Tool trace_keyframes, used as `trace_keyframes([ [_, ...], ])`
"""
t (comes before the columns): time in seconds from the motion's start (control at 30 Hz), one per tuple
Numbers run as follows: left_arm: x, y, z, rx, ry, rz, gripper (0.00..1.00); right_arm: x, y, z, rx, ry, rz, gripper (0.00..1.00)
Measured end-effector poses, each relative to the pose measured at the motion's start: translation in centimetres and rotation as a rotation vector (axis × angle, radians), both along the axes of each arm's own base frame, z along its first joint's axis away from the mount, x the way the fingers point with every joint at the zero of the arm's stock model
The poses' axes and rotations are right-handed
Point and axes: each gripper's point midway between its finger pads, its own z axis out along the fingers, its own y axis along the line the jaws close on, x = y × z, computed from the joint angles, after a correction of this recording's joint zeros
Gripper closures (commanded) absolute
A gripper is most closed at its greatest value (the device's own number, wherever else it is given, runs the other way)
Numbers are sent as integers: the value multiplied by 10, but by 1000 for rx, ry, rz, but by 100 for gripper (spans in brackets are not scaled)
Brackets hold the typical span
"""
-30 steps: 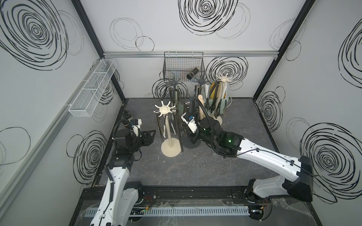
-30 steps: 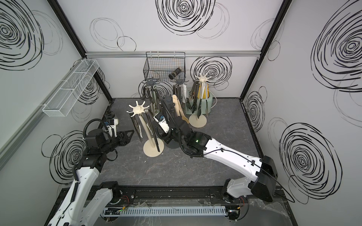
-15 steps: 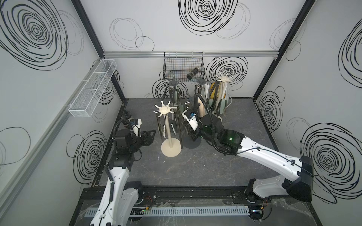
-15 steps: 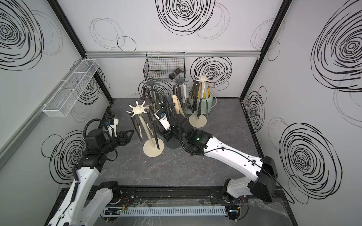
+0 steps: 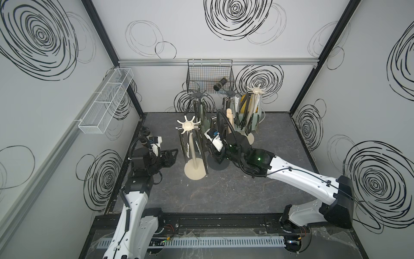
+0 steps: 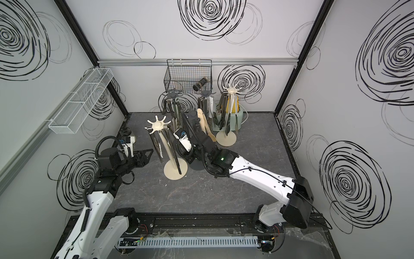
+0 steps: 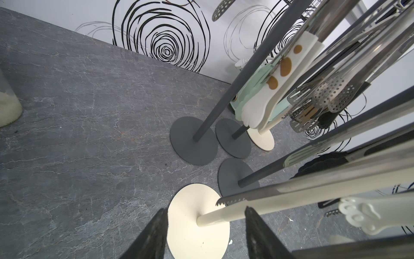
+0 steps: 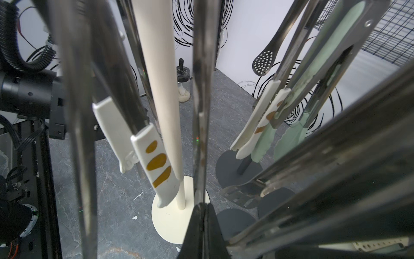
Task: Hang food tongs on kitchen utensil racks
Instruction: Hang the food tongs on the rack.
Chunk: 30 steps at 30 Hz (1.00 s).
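Observation:
The near cream kitchen utensil rack (image 5: 189, 125) (image 6: 158, 126) carries several hanging food tongs. A long steel pair with a serrated tip (image 6: 177, 166) (image 7: 226, 198) hangs beside its pole. My right gripper (image 8: 202, 207) is shut, and a steel pair of tongs (image 8: 201, 112) runs straight into the cleft of its jaws. In both top views its fingers are hidden under the right wrist (image 5: 233, 145). My left gripper (image 5: 173, 154) (image 6: 149, 152) (image 7: 206, 215) stands open and empty, aimed at the cream base (image 7: 190, 224). A beige wooden pair (image 5: 229, 118) leans behind the right wrist.
Two dark grey racks (image 5: 198, 95) (image 5: 229, 93) and a cream rack (image 5: 255, 90) stand loaded at the back. A third dark base (image 5: 218, 164) lies by my right wrist. A black wire basket (image 5: 209, 76) and a white mesh tray (image 5: 105, 101) hang on the walls. A jar (image 5: 145, 130) stands at the left.
My right arm has shifted slightly to the left, toward the near cream rack, with its gripper still shut. The left arm has not moved.

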Motion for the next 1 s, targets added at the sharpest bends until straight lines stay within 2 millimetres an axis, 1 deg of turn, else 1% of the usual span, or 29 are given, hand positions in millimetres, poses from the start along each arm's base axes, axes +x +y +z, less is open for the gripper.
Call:
trace_keyframes([
  [0.13,0,0,0,0,0,0,41,2,3,-9,-15,13,1,100],
  [0.37,0,0,0,0,0,0,41,2,4,-10,-9,24,-4,100],
  [0.4,0,0,0,0,0,0,41,2,4,-10,-8,26,-5,99],
  [0.47,0,0,0,0,0,0,41,2,4,-11,-6,29,-9,93],
  [0.63,0,0,0,0,0,0,41,4,4,-15,-7,43,-20,84],
  [0.73,0,0,0,0,0,0,41,5,5,-19,-14,47,-24,82],
  [0.9,0,0,0,0,0,0,41,5,4,-19,-14,47,-29,81],
  [1.0,0,0,0,0,0,0,41,5,4,-19,-12,52,-31,77],
])
